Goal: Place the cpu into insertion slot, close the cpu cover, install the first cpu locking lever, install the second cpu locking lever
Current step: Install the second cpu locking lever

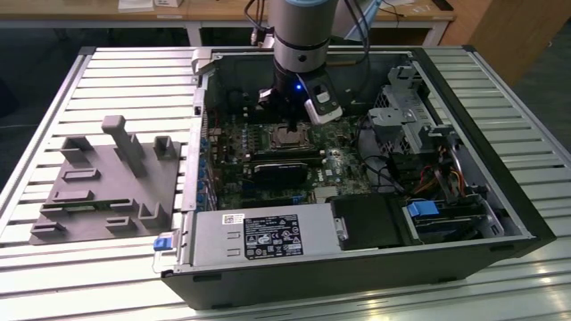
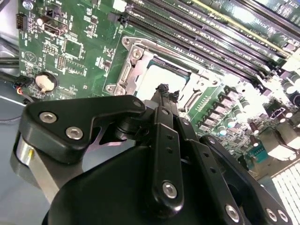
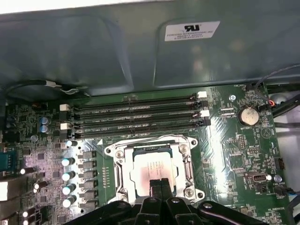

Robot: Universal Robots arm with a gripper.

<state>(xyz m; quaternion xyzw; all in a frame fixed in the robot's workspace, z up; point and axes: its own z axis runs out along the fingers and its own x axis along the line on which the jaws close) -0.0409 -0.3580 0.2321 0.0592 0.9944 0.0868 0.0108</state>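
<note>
Jaws together over cpu in insertion slot; memory slots beside.

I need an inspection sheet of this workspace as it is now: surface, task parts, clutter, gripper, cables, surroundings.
Surface: slatted metal table carrying an open computer case.
Job's things: cpu lies in the insertion slot; whether the cpu cover is closed cannot be told.
Clutter: grey fixture block on the table beside the case.
Gripper: gripper over the cpu, fingers together, holding nothing visible.
Cables: loose wires inside the case.
Surroundings: wooden desk behind the table.
</note>
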